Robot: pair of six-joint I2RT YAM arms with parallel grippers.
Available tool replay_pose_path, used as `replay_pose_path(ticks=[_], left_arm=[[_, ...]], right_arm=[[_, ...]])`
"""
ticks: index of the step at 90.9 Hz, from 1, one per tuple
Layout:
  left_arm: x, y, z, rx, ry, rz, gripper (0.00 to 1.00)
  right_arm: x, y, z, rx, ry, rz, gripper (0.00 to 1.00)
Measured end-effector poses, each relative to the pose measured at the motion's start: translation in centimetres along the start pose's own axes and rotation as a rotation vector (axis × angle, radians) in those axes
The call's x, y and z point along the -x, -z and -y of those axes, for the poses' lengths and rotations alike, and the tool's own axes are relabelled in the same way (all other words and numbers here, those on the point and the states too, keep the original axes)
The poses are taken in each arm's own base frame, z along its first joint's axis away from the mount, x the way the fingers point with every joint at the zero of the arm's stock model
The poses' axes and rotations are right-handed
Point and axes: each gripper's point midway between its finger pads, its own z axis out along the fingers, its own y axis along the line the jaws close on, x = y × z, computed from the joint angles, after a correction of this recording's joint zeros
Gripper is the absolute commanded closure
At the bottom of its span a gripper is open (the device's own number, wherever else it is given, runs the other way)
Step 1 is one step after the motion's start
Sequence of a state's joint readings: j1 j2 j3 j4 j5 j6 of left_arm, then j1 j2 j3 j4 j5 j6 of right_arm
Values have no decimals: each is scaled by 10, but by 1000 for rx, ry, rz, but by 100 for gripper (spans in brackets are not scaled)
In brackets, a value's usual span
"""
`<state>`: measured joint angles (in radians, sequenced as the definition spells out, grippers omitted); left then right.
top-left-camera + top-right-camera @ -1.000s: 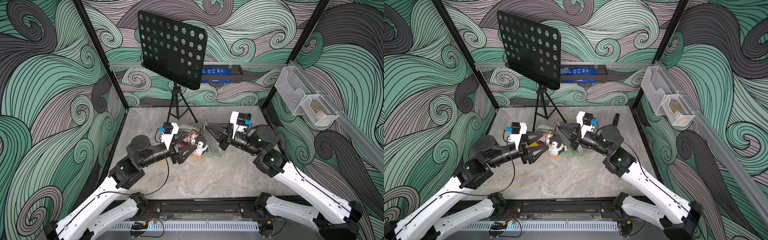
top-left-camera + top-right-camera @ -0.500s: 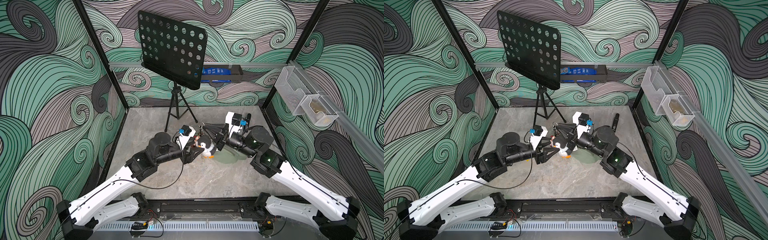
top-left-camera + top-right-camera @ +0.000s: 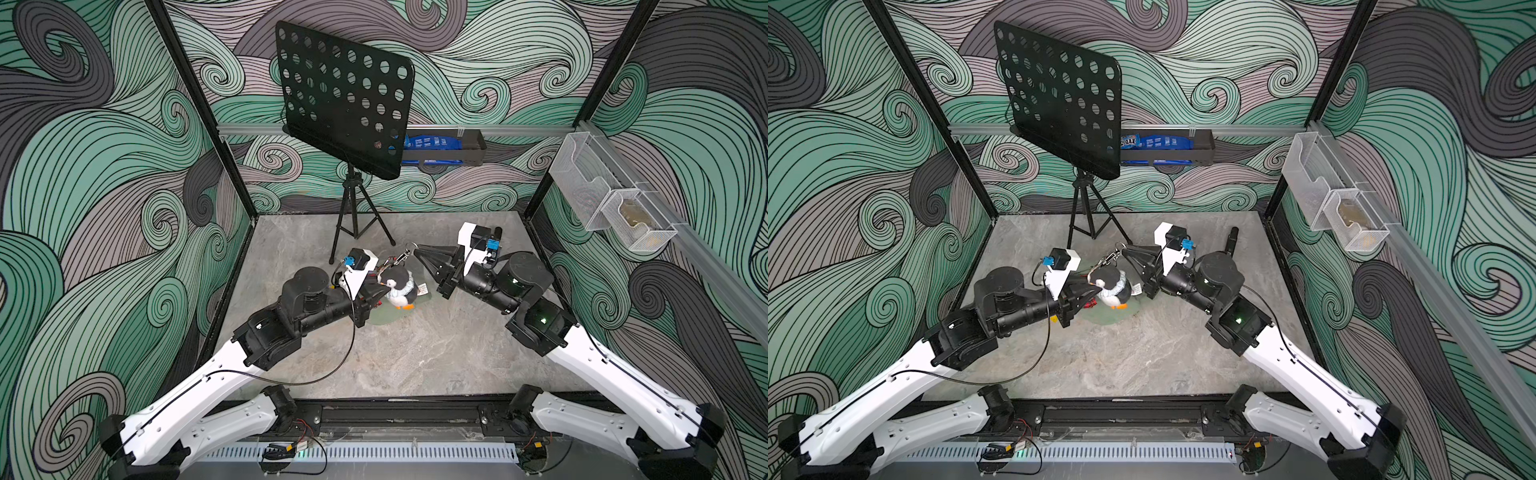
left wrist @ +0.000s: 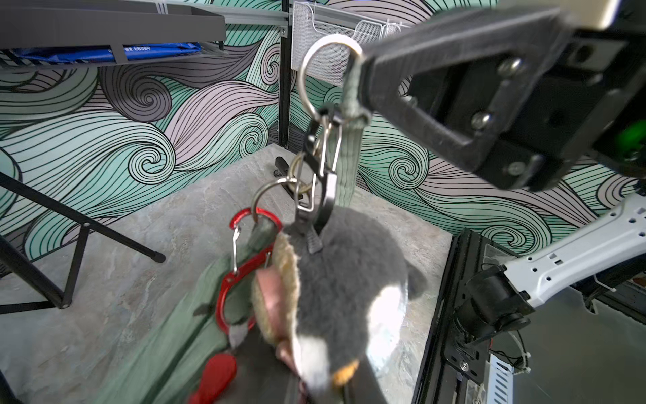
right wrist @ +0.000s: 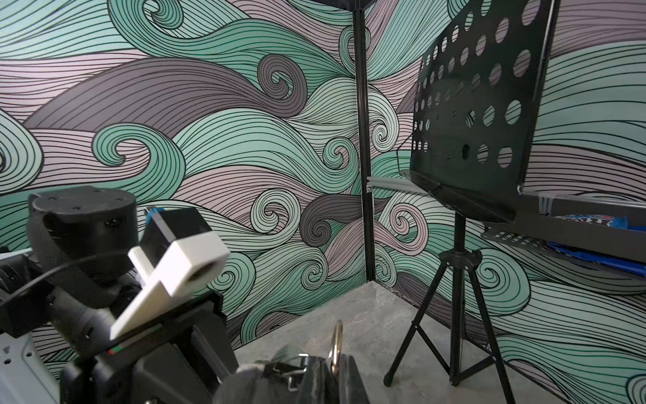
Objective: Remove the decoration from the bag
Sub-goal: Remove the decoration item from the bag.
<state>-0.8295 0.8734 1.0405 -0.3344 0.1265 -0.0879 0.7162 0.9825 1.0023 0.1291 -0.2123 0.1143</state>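
Note:
The sage-green bag (image 3: pixel 384 319) (image 3: pixel 1100 319) hangs in the air above the table. Its strap (image 4: pixel 349 150) rises to a metal ring (image 4: pixel 328 66) (image 5: pixel 336 341). My right gripper (image 3: pixel 415 249) (image 3: pixel 1124 248) (image 5: pixel 334 370) is shut on that ring and holds it up. The decoration, a grey-and-white penguin plush (image 3: pixel 400 286) (image 3: pixel 1112 286) (image 4: pixel 349 280), hangs from the ring by a silver clip (image 4: pixel 321 175). My left gripper (image 3: pixel 379 286) (image 3: pixel 1088 286) (image 4: pixel 314 388) is shut on the penguin's face. A red carabiner (image 4: pixel 237 273) and a tan plush (image 4: pixel 276 290) hang beside it.
A black perforated music stand (image 3: pixel 345 95) rises on a tripod (image 3: pixel 357 224) at the back of the table, just behind the bag. A black wall tray (image 3: pixel 469 149) holds blue packets. Clear bins (image 3: pixel 602 203) hang on the right wall. A small black object (image 3: pixel 1231 241) lies far right.
My left arm reached in towards the penguin and its jaws went from wide open to shut on it. The right gripper kept hold of the ring at about the same place.

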Motion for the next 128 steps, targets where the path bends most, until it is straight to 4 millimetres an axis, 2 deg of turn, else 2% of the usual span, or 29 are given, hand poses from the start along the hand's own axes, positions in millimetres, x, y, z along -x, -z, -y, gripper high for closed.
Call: replay_pose_path(ticks=[12, 39, 69, 75, 80, 84, 87, 89, 102, 115, 122, 128], left_arm=[[8, 11, 0, 7, -1, -6, 100], [8, 18, 1, 2, 8, -91, 100], [-12, 17, -15, 11, -74, -208, 98], [-18, 18, -16, 6, -120, -238, 87], [-23, 20, -16, -2, -155, -259, 67], [-27, 22, -15, -13, -178, -275, 40], [-29, 25, -14, -18, -199, -283, 28], [-31, 28, -14, -17, -207, -286, 24], [-29, 53, -12, -1, -252, -232, 11], [-10, 78, 3, -34, -263, -98, 10], [8, 80, 14, -83, -248, -15, 10], [16, 73, 22, -134, -216, 10, 12]], right_arm=[[-14, 7, 5, 59, 1, -35, 100], [-20, 22, -14, 247, 22, -38, 100], [-29, 32, -45, 465, 15, -74, 100], [-33, 32, -49, 500, 8, -87, 100], [-36, 33, -52, 522, 0, -97, 100], [-37, 33, -53, 537, -4, -102, 100], [-37, 34, -55, 549, -8, -104, 100], [-37, 35, -56, 557, -10, -105, 100], [-35, 39, -63, 602, -18, -105, 100], [-37, 41, -68, 644, -32, -115, 100], [-36, 42, -70, 671, -36, -121, 100], [-34, 44, -74, 696, -32, -120, 100]])
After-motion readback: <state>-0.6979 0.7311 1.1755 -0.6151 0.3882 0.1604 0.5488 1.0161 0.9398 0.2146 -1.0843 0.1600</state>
